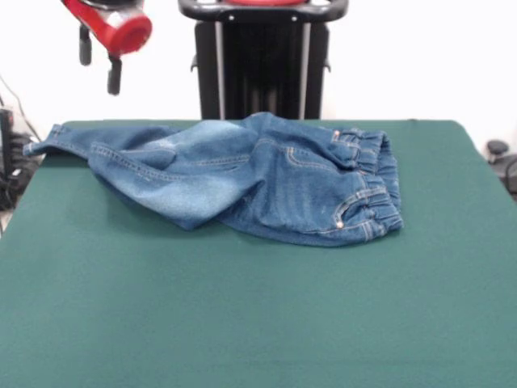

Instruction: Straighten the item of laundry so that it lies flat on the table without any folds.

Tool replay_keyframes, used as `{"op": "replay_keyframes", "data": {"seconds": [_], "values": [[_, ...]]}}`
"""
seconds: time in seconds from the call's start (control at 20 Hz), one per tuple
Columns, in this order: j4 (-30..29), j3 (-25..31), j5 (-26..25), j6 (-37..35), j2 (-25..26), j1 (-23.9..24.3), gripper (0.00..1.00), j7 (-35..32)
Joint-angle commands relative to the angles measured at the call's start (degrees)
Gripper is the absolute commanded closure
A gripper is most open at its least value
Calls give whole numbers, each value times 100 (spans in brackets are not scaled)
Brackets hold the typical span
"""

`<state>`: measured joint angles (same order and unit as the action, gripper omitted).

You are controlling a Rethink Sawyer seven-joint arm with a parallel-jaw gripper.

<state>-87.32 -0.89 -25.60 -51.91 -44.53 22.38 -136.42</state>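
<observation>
The small blue denim jeans (pixel 242 174) lie bunched and folded on the dark green felt table (pixel 258 315). The red gripper (pixel 98 58) hangs high up, holding nothing, its two fingers spread apart.

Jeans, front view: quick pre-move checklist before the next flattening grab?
1. Gripper clear of the cloth: ok, it is raised above the table's far left corner.
2. Gripper open: ok, its two fingers are spread apart.
3. Jeans flat: not ok, the legs are folded over each other in a bunched heap.
4. Jeans fully on the table: not ok, one leg end reaches the left edge.
5. Waistband exposed for a grasp: ok, it faces right, uncovered.
6. Room to spread: ok, bare green surface in front.
</observation>
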Motion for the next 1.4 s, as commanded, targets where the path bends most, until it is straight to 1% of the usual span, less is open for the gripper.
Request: {"op": "replay_keyframes", "data": {"seconds": [0.05, 0.2, 0.4, 0.55, 0.65, 0.75, 1.0, 1.2, 1.4], "values": [[-1442, -546, -35, 2215, 547, -672, 0, -2708], [-1282, -1024, -3, 2921, 942, -1018, 0, -3013], [-1133, -1612, 273, 3725, 1399, -1391, 0, -3250], [-1069, -1830, 513, 4007, 1629, -1543, 0, -3275], [-1027, -2082, 683, 4017, 1782, -1767, 0, -3404], [-982, -2364, 849, 3819, 1908, -2032, 0, -3550], [-1083, -2753, 1222, 3684, 2102, -2389, 0, -3638], [-1206, -3100, 1486, 3960, 2342, -2599, 0, -3685], [-1390, -3290, 1739, 4160, 2488, -2778, 0, -3656]]}}
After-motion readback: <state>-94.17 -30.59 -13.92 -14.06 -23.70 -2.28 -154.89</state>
